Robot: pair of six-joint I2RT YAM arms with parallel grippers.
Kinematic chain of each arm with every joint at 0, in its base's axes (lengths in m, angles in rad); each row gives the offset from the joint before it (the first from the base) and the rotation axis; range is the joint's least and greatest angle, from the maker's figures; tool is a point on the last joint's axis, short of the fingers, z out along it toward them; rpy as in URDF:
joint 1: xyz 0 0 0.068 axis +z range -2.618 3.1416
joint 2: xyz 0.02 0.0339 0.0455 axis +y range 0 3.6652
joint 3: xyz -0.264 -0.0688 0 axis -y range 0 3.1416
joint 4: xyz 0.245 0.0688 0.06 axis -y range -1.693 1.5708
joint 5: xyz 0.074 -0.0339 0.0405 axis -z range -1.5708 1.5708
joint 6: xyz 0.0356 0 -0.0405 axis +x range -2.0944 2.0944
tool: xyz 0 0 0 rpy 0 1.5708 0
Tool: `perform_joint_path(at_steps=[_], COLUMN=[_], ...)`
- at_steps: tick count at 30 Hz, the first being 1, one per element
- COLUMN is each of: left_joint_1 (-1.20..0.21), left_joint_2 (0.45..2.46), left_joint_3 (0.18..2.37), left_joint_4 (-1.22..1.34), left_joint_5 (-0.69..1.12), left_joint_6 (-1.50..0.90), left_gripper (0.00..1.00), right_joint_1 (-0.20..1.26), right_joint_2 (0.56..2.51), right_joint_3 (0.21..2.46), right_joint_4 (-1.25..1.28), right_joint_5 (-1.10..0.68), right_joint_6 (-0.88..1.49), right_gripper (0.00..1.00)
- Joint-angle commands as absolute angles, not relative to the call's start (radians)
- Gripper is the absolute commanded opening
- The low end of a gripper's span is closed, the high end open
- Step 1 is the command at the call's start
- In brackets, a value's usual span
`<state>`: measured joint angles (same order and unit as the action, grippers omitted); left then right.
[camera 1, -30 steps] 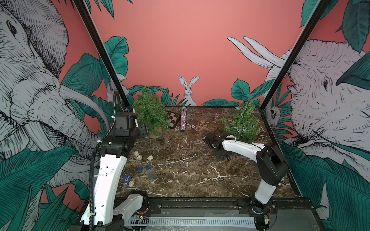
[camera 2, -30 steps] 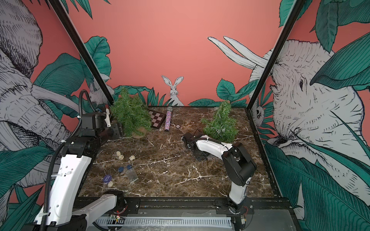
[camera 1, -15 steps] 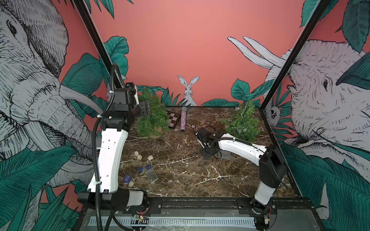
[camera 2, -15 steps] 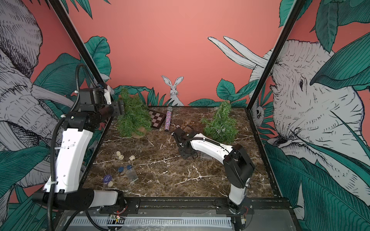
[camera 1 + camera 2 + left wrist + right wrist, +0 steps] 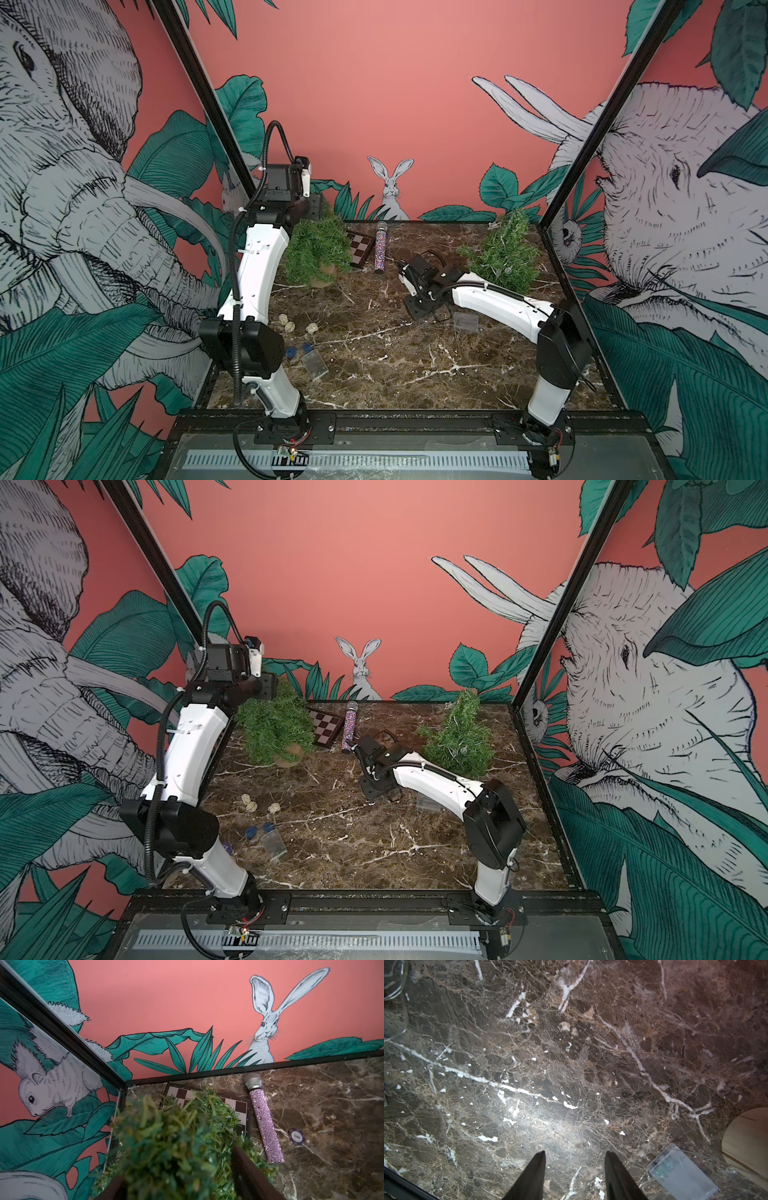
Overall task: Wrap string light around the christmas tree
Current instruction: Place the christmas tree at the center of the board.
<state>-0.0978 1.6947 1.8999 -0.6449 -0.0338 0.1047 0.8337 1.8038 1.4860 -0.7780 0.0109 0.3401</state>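
Two small green trees stand at the back of the marble table in both top views. The left christmas tree (image 5: pixel 318 249) (image 5: pixel 274 729) has its top (image 5: pixel 166 1136) between the fingers of my left gripper (image 5: pixel 313 208) (image 5: pixel 176 1159), which is open, with foliage filling the gap. The right tree (image 5: pixel 505 253) carries the thin string light (image 5: pixel 508 270). Its clear battery box (image 5: pixel 465 322) (image 5: pixel 683 1174) lies on the table beside that tree's wooden base (image 5: pixel 747 1136). My right gripper (image 5: pixel 417 307) (image 5: pixel 574 1154) points down over bare marble, open and holding nothing.
A chessboard (image 5: pixel 359 249) and a glittery purple microphone (image 5: pixel 381 249) lie behind the left tree, with a poker chip (image 5: pixel 296 1136) close by. Speckled eggs (image 5: pixel 289 324), blue pieces (image 5: pixel 299 351) and a clear box (image 5: pixel 314 363) sit at front left. Walls close three sides.
My left arm rose and swung over the top of the left tree, its jaws narrowing. My right arm pulled away from the right tree towards the middle, jaws a little wider.
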Motion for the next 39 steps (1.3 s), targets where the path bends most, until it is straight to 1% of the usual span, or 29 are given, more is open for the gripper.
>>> perform_joint_path(at_steps=[1, 3, 6, 8, 9, 13, 19, 23, 27, 33, 36, 39], left_joint_1=[-0.095, -0.095, -0.097, -0.102, -0.107, -0.144, -0.259, -0.341, -0.480, -0.658, -0.727, -0.739], left_joint_2=[1.630, 1.604, 1.577, 1.567, 1.561, 1.529, 1.487, 1.463, 1.389, 1.364, 1.356, 1.341], left_joint_3=[1.823, 1.775, 1.756, 1.775, 1.786, 1.811, 1.839, 1.860, 1.725, 1.665, 1.639, 1.576], left_joint_4=[-0.497, -0.436, -0.383, -0.390, -0.403, -0.438, -0.440, -0.511, -0.506, -0.513, -0.527, -0.517], left_joint_5=[0.008, 0.043, 0.112, 0.142, 0.150, 0.157, 0.124, 0.100, 0.016, -0.066, -0.098, -0.121], left_joint_6=[0.178, 0.188, 0.190, 0.189, 0.194, 0.205, 0.197, 0.162, 0.163, 0.150, 0.134, 0.116], left_gripper=[0.47, 0.32, 0.15, 0.03, 0.00, 0.00, 0.00, 0.00, 0.00, 0.00, 0.00, 0.00], right_joint_1=[0.838, 0.838, 0.836, 0.836, 0.833, 0.826, 0.802, 0.788, 0.768, 0.731, 0.731, 0.731], right_joint_2=[1.828, 1.833, 1.831, 1.831, 1.829, 1.811, 1.794, 1.780, 1.753, 1.734, 1.729, 1.721], right_joint_3=[1.529, 1.546, 1.560, 1.567, 1.570, 1.567, 1.566, 1.572, 1.565, 1.566, 1.565, 1.539], right_joint_4=[-0.773, -0.775, -0.774, -0.780, -0.782, -0.783, -0.784, -0.790, -0.788, -0.793, -0.788, -0.762], right_joint_5=[0.029, 0.035, 0.045, 0.053, 0.058, 0.076, 0.083, 0.098, 0.120, 0.126, 0.115, 0.097], right_joint_6=[0.334, 0.328, 0.322, 0.318, 0.317, 0.315, 0.314, 0.310, 0.303, 0.288, 0.293, 0.309], right_gripper=[0.49, 0.49, 0.49, 0.49, 0.49, 0.49, 0.49, 0.49, 0.50, 0.50, 0.49, 0.49])
